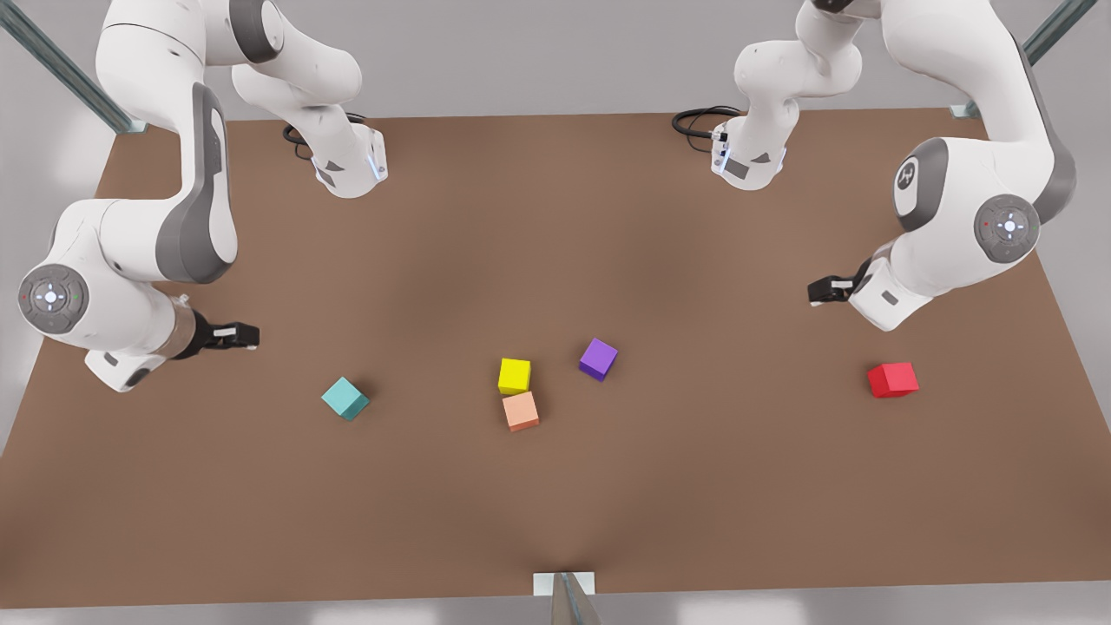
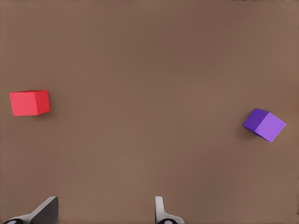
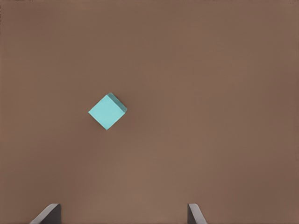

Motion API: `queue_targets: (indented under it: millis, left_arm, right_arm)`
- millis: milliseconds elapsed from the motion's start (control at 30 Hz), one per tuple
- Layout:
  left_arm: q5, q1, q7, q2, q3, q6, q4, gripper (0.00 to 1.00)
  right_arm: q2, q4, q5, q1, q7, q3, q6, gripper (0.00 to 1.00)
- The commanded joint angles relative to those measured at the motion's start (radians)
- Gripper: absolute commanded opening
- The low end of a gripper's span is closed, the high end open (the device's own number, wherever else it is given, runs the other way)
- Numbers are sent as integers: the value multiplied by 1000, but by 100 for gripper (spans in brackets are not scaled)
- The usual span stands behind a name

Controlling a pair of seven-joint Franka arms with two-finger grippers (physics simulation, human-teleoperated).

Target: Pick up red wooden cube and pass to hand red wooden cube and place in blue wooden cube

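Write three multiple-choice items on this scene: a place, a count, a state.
1. Cube nearest the yellow cube? A purple B salmon C green
2. Cubes on the table? A four B five C six
3. The left hand, near the red wooden cube, and the right hand, over the blue wooden cube, are: A open B shut C holding cubes
Answers: 1 B, the salmon cube sits right beside it; 2 B, five colours show; 3 A, each hand's fingers stand apart, nothing between.
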Motion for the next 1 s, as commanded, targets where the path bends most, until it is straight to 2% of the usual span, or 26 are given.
queue_targets:
  millis: [0,67,100,200,267,367,467,533,667,967]
  left_arm:
    - [1,-2,-42,4,0,5,1,100]
    - [-2,-2,-39,19,3,11,3,100]
    - [2,40,-2,77,6,13,32,100]
    - [9,175,182,378,15,36,297,100]
    - [12,212,278,443,46,126,310,100]
    - [9,251,507,484,129,192,299,100]
    - [5,258,509,484,152,260,198,100]
    - [7,268,509,483,159,387,104,100]
    - [7,267,509,484,178,442,38,100]
    - [4,276,507,565,176,479,26,100]
  right_arm:
    - [-3,0,0,-1,-40,0,42,100]
    - [0,3,6,-1,-37,2,40,100]
    - [0,3,1,0,-37,2,42,100]
    - [0,3,-8,2,-40,3,40,100]
    - [4,3,-9,9,-42,5,40,100]
    - [7,1,-9,11,-48,5,42,100]
    - [9,-2,-9,11,-51,5,42,100]
    - [9,-6,-9,12,-54,5,42,100]
    - [9,-11,-9,15,-59,5,40,100]
    - [12,-12,-16,22,-77,5,37,100]
